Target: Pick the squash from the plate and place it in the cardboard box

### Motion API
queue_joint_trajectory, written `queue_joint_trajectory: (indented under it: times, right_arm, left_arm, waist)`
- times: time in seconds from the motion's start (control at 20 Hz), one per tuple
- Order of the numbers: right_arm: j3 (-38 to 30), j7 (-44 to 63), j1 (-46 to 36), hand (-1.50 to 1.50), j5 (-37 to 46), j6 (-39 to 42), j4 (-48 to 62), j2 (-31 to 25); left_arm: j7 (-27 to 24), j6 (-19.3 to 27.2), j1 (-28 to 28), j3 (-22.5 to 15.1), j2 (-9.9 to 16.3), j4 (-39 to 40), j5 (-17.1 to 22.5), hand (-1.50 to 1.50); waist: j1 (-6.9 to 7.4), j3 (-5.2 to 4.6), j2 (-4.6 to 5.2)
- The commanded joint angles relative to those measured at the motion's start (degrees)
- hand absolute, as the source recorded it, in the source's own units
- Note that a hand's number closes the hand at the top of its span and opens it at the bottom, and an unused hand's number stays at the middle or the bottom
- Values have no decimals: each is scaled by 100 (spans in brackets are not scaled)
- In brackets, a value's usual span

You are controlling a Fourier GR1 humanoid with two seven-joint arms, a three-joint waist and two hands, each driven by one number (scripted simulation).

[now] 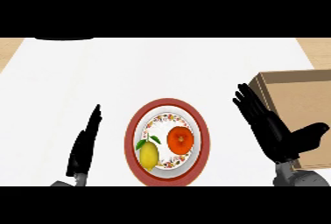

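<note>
Head view, looking steeply down at the white counter (161, 65). My left hand (84, 146) comes in from the bottom edge, turned edge-on so I mostly see a thin black blade of it, fingers straight and together, pointing up and a bit to the right. It's holding nothing and sits just left of the plate, not touching it as far as I can tell.

My right hand (275, 131) is much more spread: fingers stretched up and left, thumb stuck out the other way toward the right. Palm faces me, nothing in it. The grey wrist shows right at the bottom edge.

Between the two hands is the plate (133, 131), red rim with a flowery pattern inside. On it, the orange squash (180, 140), round and ribbed, lies on the side nearer my right hand. Just beside it, toward my left hand, is a yellow lemon (149, 154) with a green leaf.

The cardboard box (304, 98) is right behind my right hand; the hand overlaps its near-left edge in this view, thumb across its front side. Can't tell if there's contact.
</note>
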Motion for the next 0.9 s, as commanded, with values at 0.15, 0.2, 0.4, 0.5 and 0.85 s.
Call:
queue_joint_trajectory:
  times: [0.15,0.2,0.4,0.5,0.85]
  right_arm:
    - [681,383,302,-150,1937,-2412,-18,805]
    - [713,364,521,-150,2214,-2727,150,838]
    - [678,356,693,-150,3579,-2796,718,-474]
    - [934,474,854,-150,4352,-3251,898,-532]
    - [1634,1769,947,-150,6772,-3670,633,-706]
  left_arm:
    - [-33,-766,-696,-151,329,-390,-25,0]
    - [-122,-855,-771,-192,343,-473,-28,0]
    - [-124,-863,-722,-270,294,-484,-32,0]
    - [-69,-1026,-828,-328,319,-529,7,0]
    - [47,-1397,-932,-143,562,-616,276,0]
  waist:
    - [-90,47,64]
    - [-169,39,54]
    - [-333,-100,69]
    - [-314,-53,68]
    - [-204,-43,2]
